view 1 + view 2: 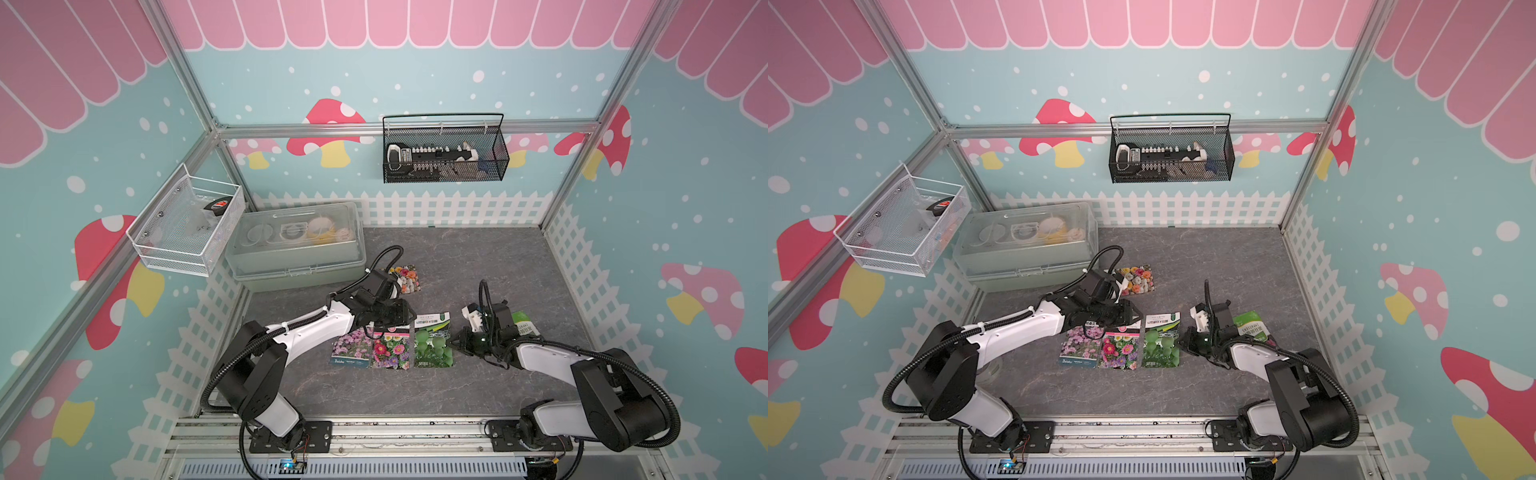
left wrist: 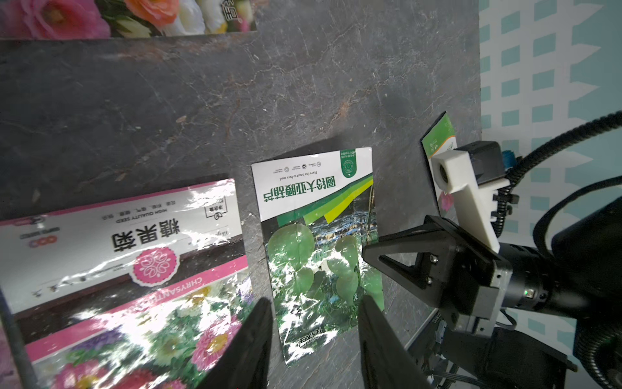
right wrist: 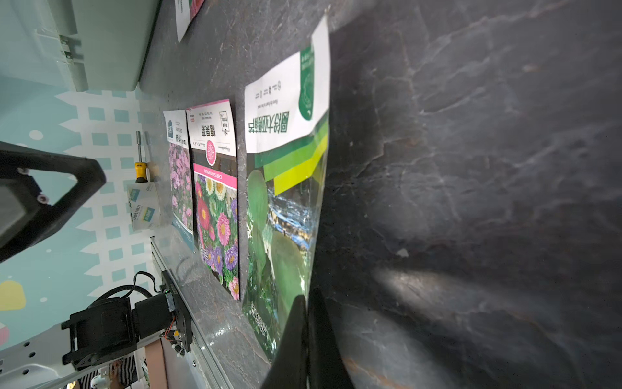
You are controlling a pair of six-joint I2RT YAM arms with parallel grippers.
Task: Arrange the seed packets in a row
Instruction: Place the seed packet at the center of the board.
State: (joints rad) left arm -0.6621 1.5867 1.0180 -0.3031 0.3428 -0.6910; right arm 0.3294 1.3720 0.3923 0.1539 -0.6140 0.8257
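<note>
Squaring up the gourd packet (image 1: 432, 345), third in the row, just beside the chrysanthemum packet (image 1: 390, 351), purple-flower packet (image 1: 352, 351) beyond. Apparently nudging its outer edge with the right end effector (image 3: 307, 299), clenched, empty; hovering over its top with the left end effector (image 2: 314, 303), released and empty. Next, likely: fetching the rose packet (image 1: 407, 279), well behind it, or the green-label packet (image 1: 524, 324) near its outer side; needs pinching a flat edge.

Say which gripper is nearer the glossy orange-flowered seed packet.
Left. Left gripper is in front of the orange-flowered packet; right gripper sits farther, at the green gourd packet.
</note>
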